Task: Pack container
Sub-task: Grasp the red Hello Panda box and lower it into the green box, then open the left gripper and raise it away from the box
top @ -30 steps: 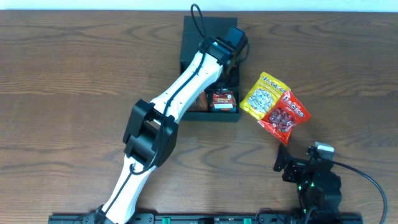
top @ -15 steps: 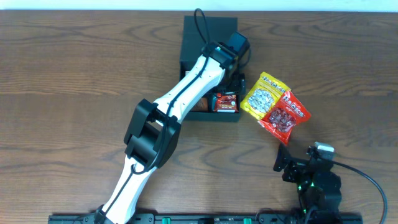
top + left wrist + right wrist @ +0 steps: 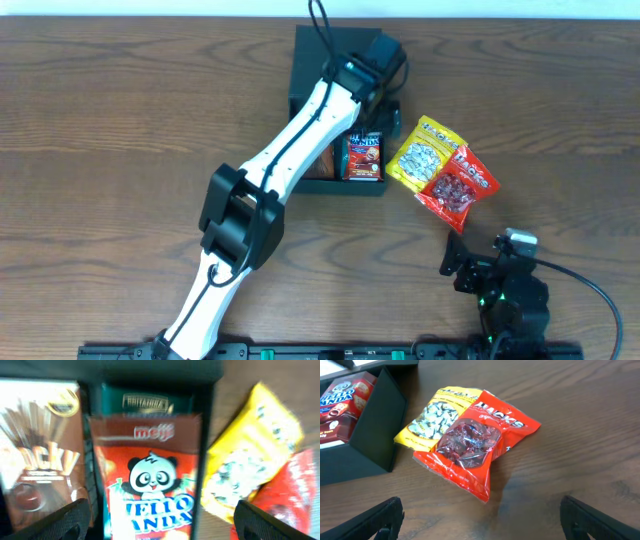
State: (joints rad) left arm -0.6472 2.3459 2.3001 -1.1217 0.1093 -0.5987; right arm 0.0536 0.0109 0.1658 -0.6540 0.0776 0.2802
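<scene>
The container is a dark square box standing open at the far middle of the table. It holds a red Hello Panda box, a brown Pocky box and a teal Britannia box. My left gripper hangs open and empty over the container's right side, and its jaws straddle the Hello Panda box without touching it. A yellow snack bag and a red snack bag lie just right of the container. My right gripper is open and empty, near the red bag.
In the right wrist view the container's dark wall stands at the left, with the yellow bag against it. The red bag overlaps the yellow one. The right gripper hovers over bare wood near the table's front edge.
My left gripper has shifted a little toward the far side over the container, and more of the Hello Panda box now shows. The right arm and both bags have not moved.
</scene>
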